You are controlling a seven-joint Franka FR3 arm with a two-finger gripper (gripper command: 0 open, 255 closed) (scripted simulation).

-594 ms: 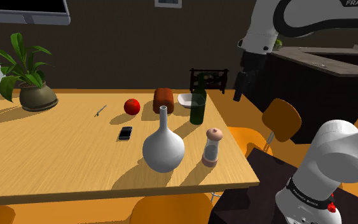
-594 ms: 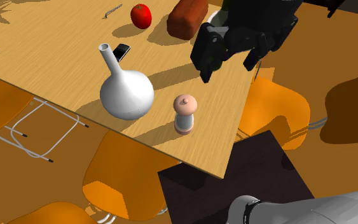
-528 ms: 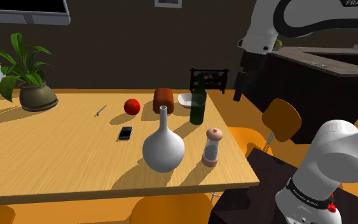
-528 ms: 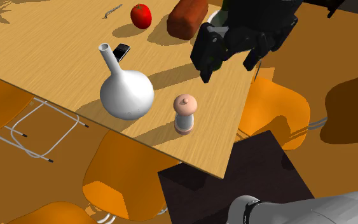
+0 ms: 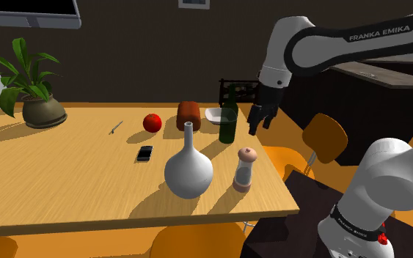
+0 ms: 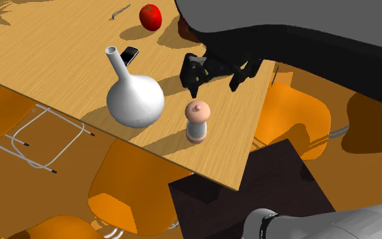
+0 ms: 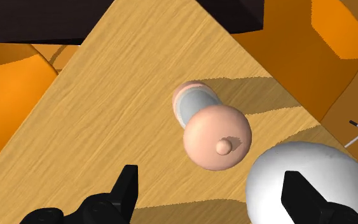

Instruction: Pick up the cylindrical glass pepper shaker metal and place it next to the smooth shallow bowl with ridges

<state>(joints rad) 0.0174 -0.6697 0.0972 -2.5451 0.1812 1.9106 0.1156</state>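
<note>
End effector (image 7: 212, 191) wide open, holding nothing, hovering over the tabletop (image 7: 107, 127). Pepper shaker (image 7: 215, 137) stands upright below it, ahead of the fingers, untouched. White vase (image 7: 311, 172) just beside the shaker, below one finger. Green bottle (image 5: 229, 117) and shallow bowl (image 5: 213, 114) on the shoulder view's left of the end effector.

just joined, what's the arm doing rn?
The Franka arm is lining up on the pepper shaker. Its hand hovers above the shaker with the fingers open, not touching it. The shaker stands upright near the corner of the wooden table, right beside a white vase. Nothing has been picked up yet. The white bowl it should end up next to sits farther back on the table, by a dark green bottle.
</note>
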